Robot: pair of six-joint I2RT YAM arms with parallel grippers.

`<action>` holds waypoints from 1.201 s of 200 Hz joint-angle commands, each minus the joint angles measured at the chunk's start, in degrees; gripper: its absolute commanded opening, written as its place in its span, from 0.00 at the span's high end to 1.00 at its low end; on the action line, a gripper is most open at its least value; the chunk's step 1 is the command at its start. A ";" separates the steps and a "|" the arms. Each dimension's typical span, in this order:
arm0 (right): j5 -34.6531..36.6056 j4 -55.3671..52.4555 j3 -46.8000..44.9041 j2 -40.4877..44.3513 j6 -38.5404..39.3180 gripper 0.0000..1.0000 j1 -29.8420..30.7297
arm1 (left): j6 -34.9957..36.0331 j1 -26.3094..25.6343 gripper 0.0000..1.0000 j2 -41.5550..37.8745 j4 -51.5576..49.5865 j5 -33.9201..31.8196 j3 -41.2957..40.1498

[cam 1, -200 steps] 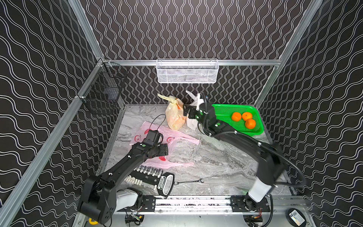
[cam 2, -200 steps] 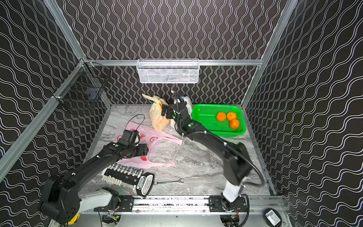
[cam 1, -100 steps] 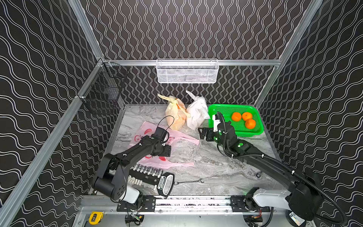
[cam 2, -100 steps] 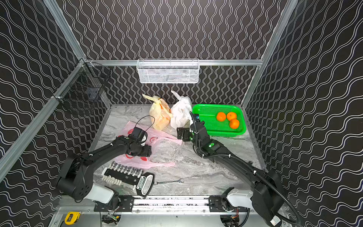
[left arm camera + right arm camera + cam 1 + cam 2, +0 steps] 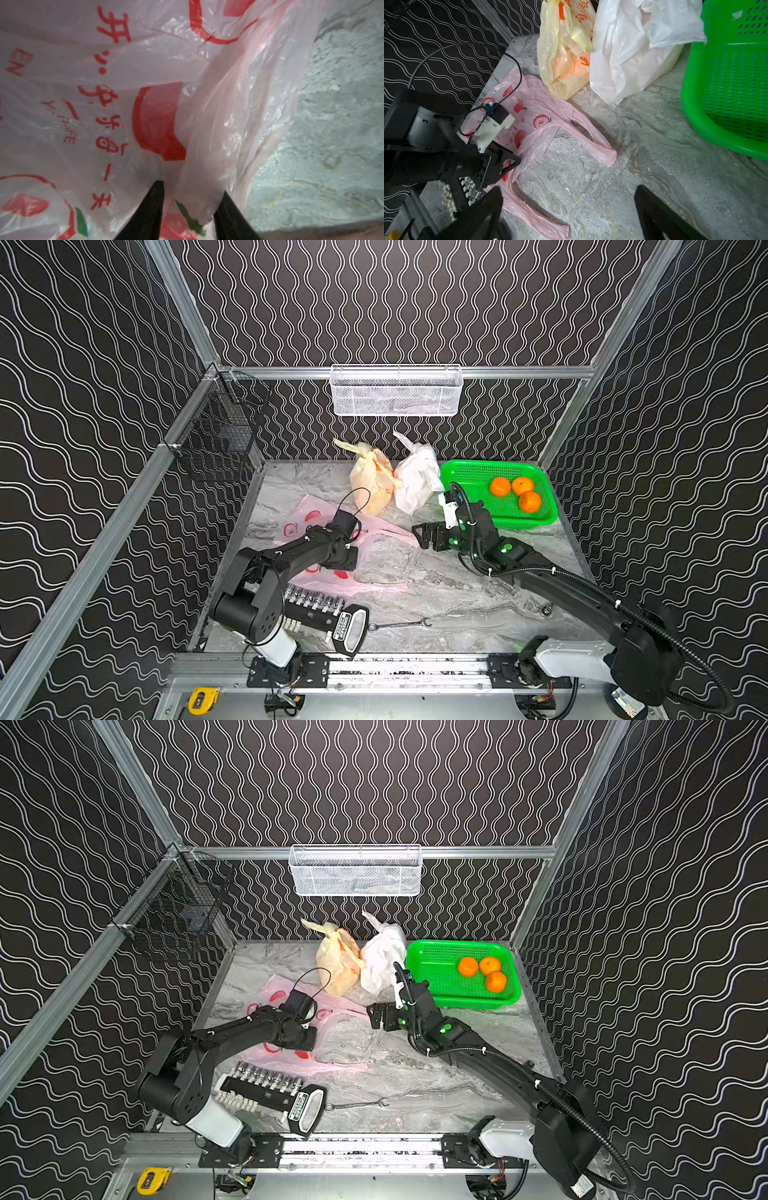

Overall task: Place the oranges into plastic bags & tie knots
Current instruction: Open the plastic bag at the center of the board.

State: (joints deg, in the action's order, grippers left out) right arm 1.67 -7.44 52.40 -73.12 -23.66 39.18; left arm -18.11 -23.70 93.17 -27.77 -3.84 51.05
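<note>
Three oranges point(image 5: 498, 486) point(image 5: 496, 982) lie in the green basket point(image 5: 490, 466) point(image 5: 726, 93) at the back right. A yellowish bag point(image 5: 372, 485) point(image 5: 562, 62) and a white bag point(image 5: 415, 481) point(image 5: 633, 52) stand beside it with knotted tops point(image 5: 363, 452); orange shows through the yellowish film. The pink bag point(image 5: 307, 510) point(image 5: 145, 62) point(image 5: 542, 116) lies flat, handles spread. My left gripper point(image 5: 347, 560) point(image 5: 192, 187) presses on it, jaws narrowed but apart around a raised fold of film. My right gripper point(image 5: 426, 536) point(image 5: 569, 188) hangs open over bare table by the handles.
A socket set point(image 5: 316, 605) and a wrench point(image 5: 401, 625) lie near the front edge. A black wire basket point(image 5: 216, 435) hangs on the left wall and a white mesh basket point(image 5: 395, 389) on the back wall. A tape measure point(image 5: 199, 699) sits below the front rail.
My right gripper has drawn back from the white bag toward the front and now hangs well above the table by the pink bag's handles. The left gripper's jaws have narrowed on the pink bag.
</note>
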 commanded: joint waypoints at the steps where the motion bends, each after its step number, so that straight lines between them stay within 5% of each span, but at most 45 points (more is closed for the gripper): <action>1: 5.56 -3.61 1.24 0.10 -4.18 0.00 -0.05 | -0.50 -0.02 0.67 0.18 1.14 -0.85 -0.67; 20: 11.45 -7.37 3.79 0.04 -8.93 0.00 -0.05 | -0.77 0.02 0.81 -0.54 1.08 -0.99 -1.04; 51: 13.89 -6.75 2.85 2.02 -5.55 0.00 -0.27 | -1.22 -0.03 1.00 -6.11 -2.90 -1.52 -0.31; 95: 20.78 -20.24 6.48 3.47 -13.38 0.01 -8.18 | -3.03 -0.03 1.00 -16.54 -10.39 2.68 4.19; 126: 8.67 -21.05 2.71 6.91 -15.40 0.04 -18.43 | -7.46 -0.05 1.00 -21.98 -10.89 10.48 8.02; 157: -7.65 -18.91 0.02 7.99 -19.07 0.05 -19.51 | -14.60 -0.04 1.00 -25.15 -9.15 19.15 13.00; 195: -30.09 8.35 -13.77 12.10 -34.56 0.07 -19.17 | -18.96 -0.26 1.00 -25.85 -5.24 24.62 16.45; 214: -32.05 21.38 -19.04 14.78 -42.47 0.07 -18.51 | -19.18 -0.55 1.00 -25.52 -4.30 24.58 17.25; 240: -28.97 25.85 -21.00 17.68 -44.81 0.08 -15.53 | -19.62 -0.62 1.00 -24.57 -2.74 24.71 17.57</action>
State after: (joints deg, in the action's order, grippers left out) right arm -24.86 3.53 32.56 -57.12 -60.97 21.65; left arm -36.07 -24.29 67.94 -33.54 19.22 67.96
